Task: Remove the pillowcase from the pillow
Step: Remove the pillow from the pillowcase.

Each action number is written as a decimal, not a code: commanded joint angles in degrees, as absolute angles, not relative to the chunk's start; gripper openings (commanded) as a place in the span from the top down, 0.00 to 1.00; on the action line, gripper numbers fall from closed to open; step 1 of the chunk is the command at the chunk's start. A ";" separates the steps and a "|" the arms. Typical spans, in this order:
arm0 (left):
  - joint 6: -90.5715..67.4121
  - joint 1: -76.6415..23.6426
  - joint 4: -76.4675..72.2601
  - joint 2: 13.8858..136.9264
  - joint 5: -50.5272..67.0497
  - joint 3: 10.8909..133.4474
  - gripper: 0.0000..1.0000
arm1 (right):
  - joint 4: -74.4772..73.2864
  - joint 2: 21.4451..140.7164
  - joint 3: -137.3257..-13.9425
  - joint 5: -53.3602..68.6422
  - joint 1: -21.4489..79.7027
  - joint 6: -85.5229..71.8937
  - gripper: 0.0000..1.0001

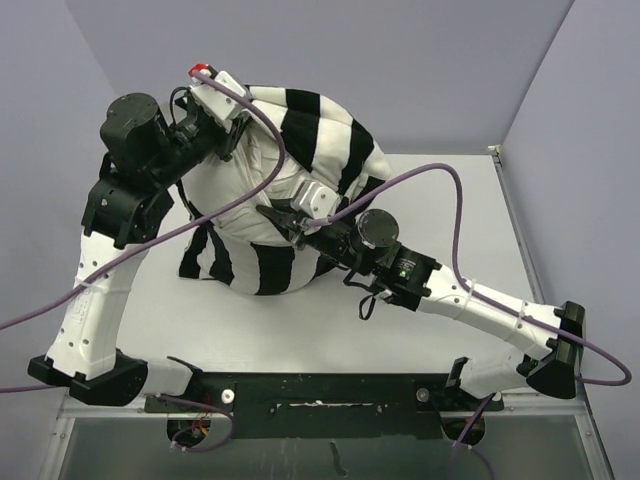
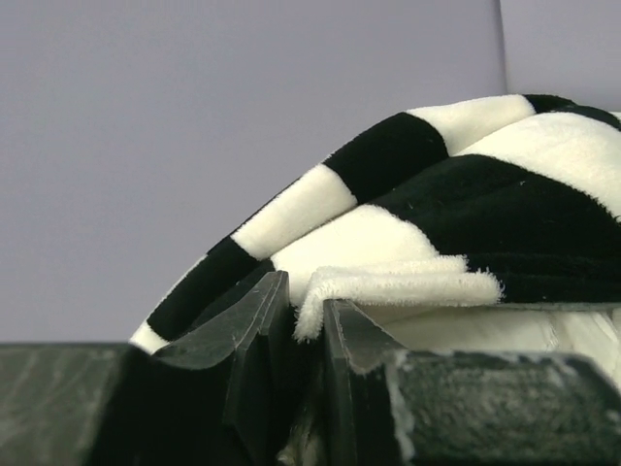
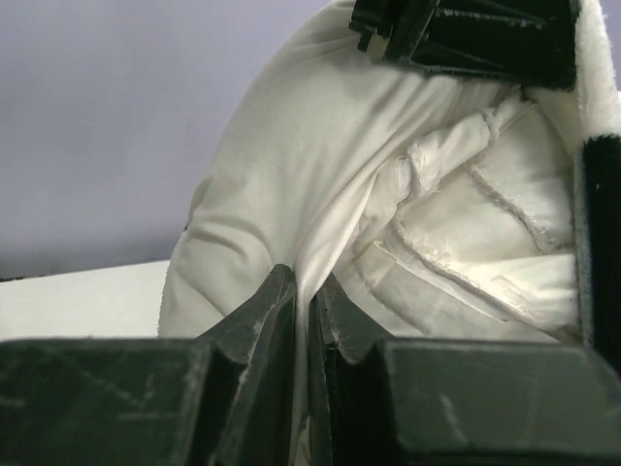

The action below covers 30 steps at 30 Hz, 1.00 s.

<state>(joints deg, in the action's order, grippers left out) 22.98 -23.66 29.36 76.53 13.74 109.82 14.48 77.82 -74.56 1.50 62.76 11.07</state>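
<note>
site: robot lab cell | cues: bare grey walls (image 1: 420, 60), white table (image 1: 300, 335), purple cables (image 1: 440, 168)

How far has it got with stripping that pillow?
Partly done: the pillow bulges bare from the pillowcase opening. In hand: the left gripper pinches the hem, the right gripper pinches the pillow. Left: stripes wrap much of it; the case must come fully off.

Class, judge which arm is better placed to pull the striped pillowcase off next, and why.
Left, probably: the left gripper pinches the pillowcase hem, while the right gripper pinches the white pillow, anchoring it.
</note>
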 commanded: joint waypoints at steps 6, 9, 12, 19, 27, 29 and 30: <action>10.65 -21.37 51.65 89.41 14.12 138.25 0.93 | -4.30 72.77 -60.02 4.13 66.49 4.90 1.00; 6.92 -21.36 60.33 91.96 23.74 139.39 0.95 | -6.02 69.55 -61.75 6.10 65.28 5.02 1.00; 3.62 -21.40 62.99 92.24 30.91 135.89 0.98 | -9.37 66.80 -66.94 10.83 63.09 5.25 0.95; -2.50 -21.51 64.76 94.11 40.32 134.30 1.00 | -18.90 66.92 -83.37 17.74 61.27 9.80 0.41; -4.33 -21.71 64.38 93.60 43.17 132.50 1.00 | -27.15 73.26 -96.23 18.70 59.56 16.01 0.27; -4.07 -21.71 64.29 93.01 43.15 132.08 1.00 | -28.31 73.85 -98.99 20.26 57.65 16.71 0.27; -3.90 -21.71 64.14 92.62 43.15 131.77 1.00 | -28.52 73.97 -99.90 21.00 56.77 16.96 0.27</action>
